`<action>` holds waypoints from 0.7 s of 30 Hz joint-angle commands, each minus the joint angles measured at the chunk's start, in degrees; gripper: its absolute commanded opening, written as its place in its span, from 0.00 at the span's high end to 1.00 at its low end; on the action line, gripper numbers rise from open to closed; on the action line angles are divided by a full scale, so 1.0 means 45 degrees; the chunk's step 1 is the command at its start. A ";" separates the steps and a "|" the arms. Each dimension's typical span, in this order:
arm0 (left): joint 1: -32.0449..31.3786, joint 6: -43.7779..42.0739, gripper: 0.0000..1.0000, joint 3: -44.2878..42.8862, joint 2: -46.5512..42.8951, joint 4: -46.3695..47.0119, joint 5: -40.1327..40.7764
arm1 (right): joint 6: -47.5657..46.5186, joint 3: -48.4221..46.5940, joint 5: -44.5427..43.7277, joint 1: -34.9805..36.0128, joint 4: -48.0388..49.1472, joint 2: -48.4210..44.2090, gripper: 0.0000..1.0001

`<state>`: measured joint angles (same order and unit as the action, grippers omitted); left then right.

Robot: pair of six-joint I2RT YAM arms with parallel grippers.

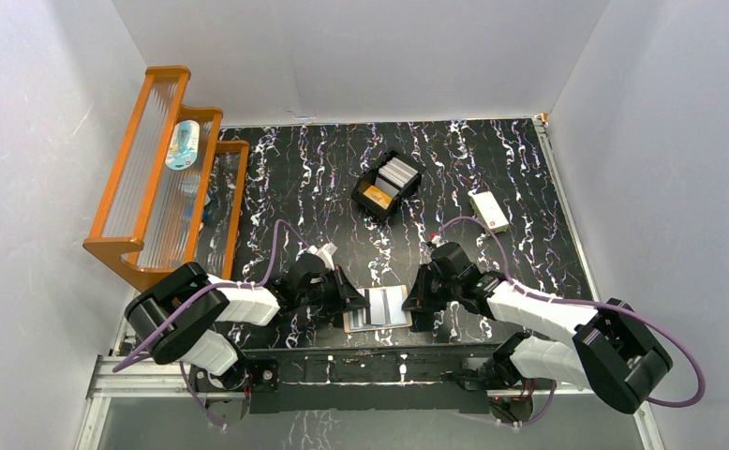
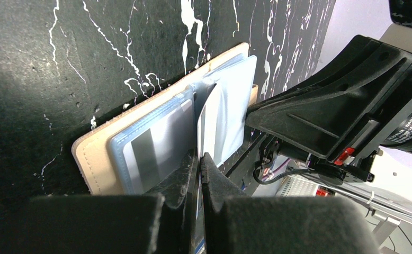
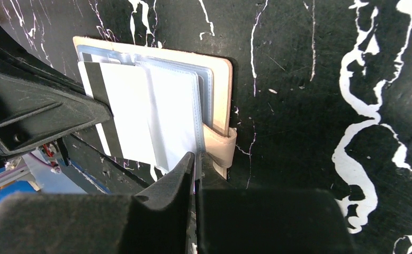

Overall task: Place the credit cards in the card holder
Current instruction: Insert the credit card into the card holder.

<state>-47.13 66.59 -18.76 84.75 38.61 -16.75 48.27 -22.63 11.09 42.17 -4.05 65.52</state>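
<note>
The tan card holder [image 1: 400, 322] lies open near the table's front edge, between my two grippers. My left gripper [image 2: 199, 154] is shut on a whitish credit card [image 2: 210, 124] with a black stripe, its far end at the mouth of a clear sleeve. In the right wrist view this card [image 3: 127, 111] lies over the holder [image 3: 222, 79]. My right gripper [image 3: 196, 155] is shut on the edge of a clear sleeve [image 3: 175, 111] beside the snap tab [image 3: 220, 148]. A grey card [image 2: 156, 148] sits in another sleeve. In the top view the left gripper [image 1: 349, 302] and right gripper [image 1: 415, 302] flank the holder.
A black divided tray [image 1: 366, 205] holding several more cards stands mid-table behind. A white box with a red mark [image 1: 488, 211] lies to its right. A wooden rack [image 1: 159, 178] stands at the back left. White walls enclose the table.
</note>
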 commanded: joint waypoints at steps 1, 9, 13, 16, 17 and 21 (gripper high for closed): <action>-0.0199 -0.0067 1.00 0.0204 -0.0112 0.0100 0.0970 | 0.0398 0.0336 0.0198 0.0369 0.0547 0.0326 0.89; -0.0828 -0.0148 1.00 -0.0254 0.1019 0.0678 0.1092 | 0.0794 0.0479 0.0037 0.0785 0.0886 0.0743 0.89; -0.0850 -0.0651 1.00 -0.0519 0.0798 0.0250 0.1087 | 0.0618 0.0296 -0.0274 0.0823 0.0467 0.0486 0.89; -0.0842 -0.1427 0.84 -0.1265 0.0049 -0.1998 0.1431 | 0.0250 -0.0194 -0.0798 0.0824 -0.0439 0.0170 0.89; -0.0847 -0.1571 0.79 -0.1419 -0.0277 -0.2486 0.1603 | 0.0181 -0.0370 -0.0970 0.0824 -0.0780 0.0036 0.88; -0.0842 -0.1597 0.66 -0.1485 -0.1222 -0.3596 0.2278 | -0.0149 -0.0857 -0.1445 0.0824 -0.1526 -0.0486 0.86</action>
<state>-50.70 62.17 -23.83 84.12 31.33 -10.90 50.26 -23.33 7.79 45.47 -5.23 65.71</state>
